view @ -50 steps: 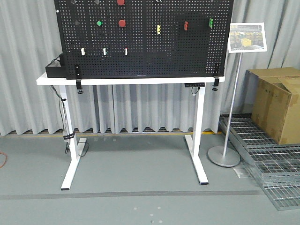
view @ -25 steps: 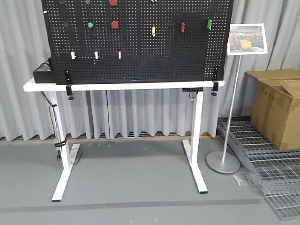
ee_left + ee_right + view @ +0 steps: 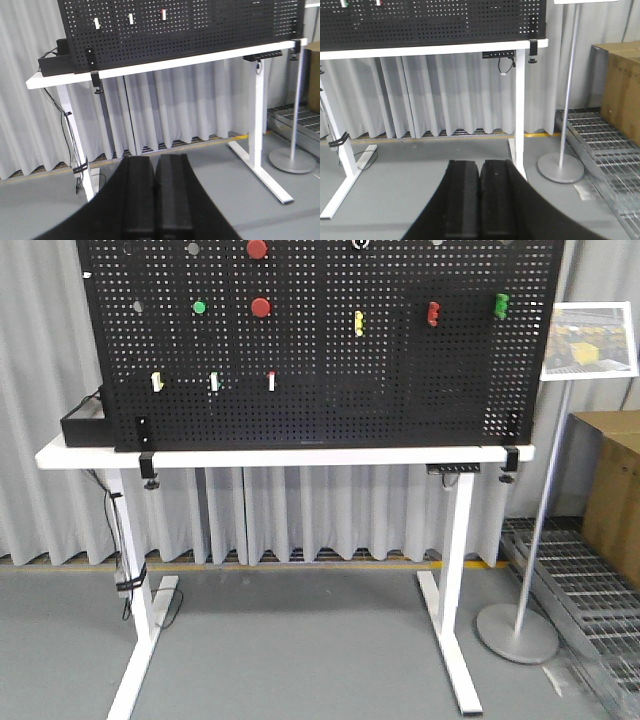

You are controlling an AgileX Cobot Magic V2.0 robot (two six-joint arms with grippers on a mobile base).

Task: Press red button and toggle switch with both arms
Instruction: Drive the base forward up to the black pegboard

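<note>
A black pegboard [image 3: 320,370] stands on a white table [image 3: 290,455]. It carries two red round buttons [image 3: 261,307] [image 3: 257,249], a green button [image 3: 199,308], small white toggle switches [image 3: 271,381] [image 3: 214,382] [image 3: 157,381], and yellow [image 3: 359,322], red [image 3: 433,313] and green [image 3: 501,306] parts. The white switches also show in the left wrist view [image 3: 130,18]. My left gripper [image 3: 154,162] is shut and empty, low, well short of the table. My right gripper [image 3: 480,167] is shut and empty, also far from the board. Neither gripper shows in the front view.
A sign on a pole [image 3: 590,340] with a round base [image 3: 515,632] stands right of the table. A cardboard box [image 3: 620,95] and metal floor grating [image 3: 600,150] lie further right. A black box [image 3: 85,425] sits at the table's left end. Grey curtains hang behind.
The front view has closed in on the table and shifted left: the board looks larger, and the sign and box have slid toward the right edge.
</note>
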